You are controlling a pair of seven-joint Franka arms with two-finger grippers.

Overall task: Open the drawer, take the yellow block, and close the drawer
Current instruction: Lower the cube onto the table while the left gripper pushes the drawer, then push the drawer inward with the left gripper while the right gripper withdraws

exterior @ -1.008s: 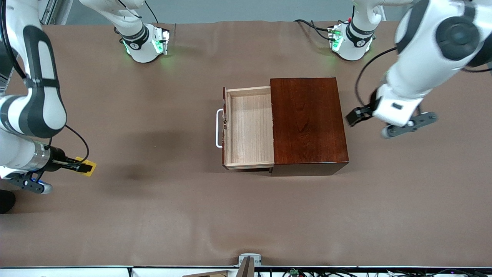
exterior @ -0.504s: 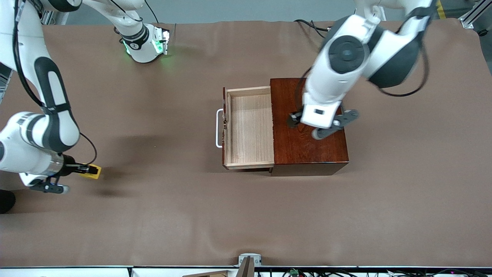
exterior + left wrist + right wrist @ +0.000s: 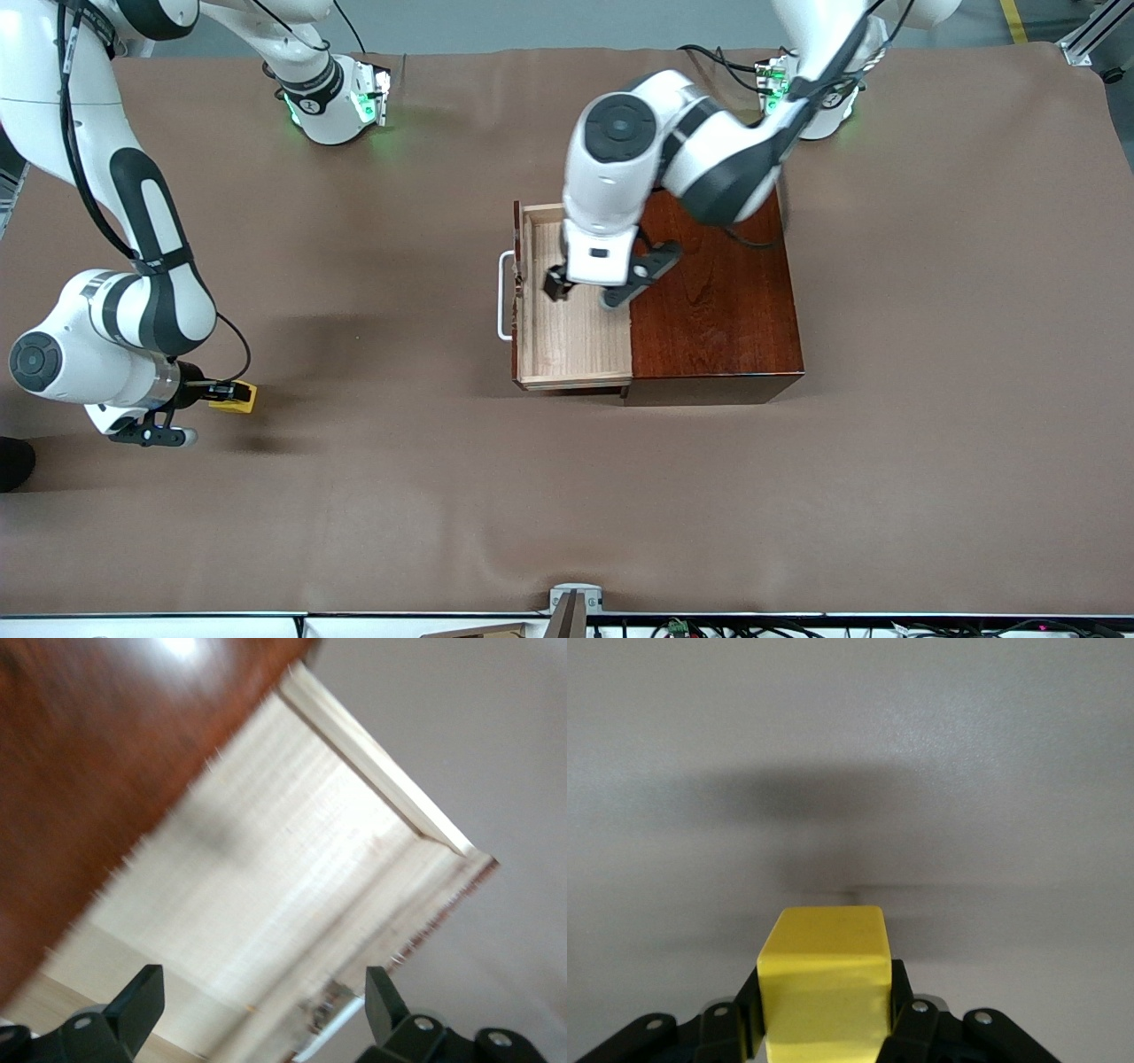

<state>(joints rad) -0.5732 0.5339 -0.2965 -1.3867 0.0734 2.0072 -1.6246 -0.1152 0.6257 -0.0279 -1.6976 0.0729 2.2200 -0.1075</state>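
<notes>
The drawer stands pulled out of the dark reddish-brown box, its white handle facing the right arm's end of the table. Its pale wood tray shows nothing inside. My left gripper hangs over the tray, open, with nothing between its fingers. My right gripper is over the bare cloth toward the right arm's end, shut on the yellow block. In the right wrist view the yellow block sits squarely between the two pads.
A brown cloth covers the whole table. Both arm bases stand along the edge farthest from the front camera. A small bracket sits at the table's near edge.
The left arm has swung from the left arm's end of the table, across the box top, to over the open drawer. The right gripper has shifted slightly toward the drawer with the block.
</notes>
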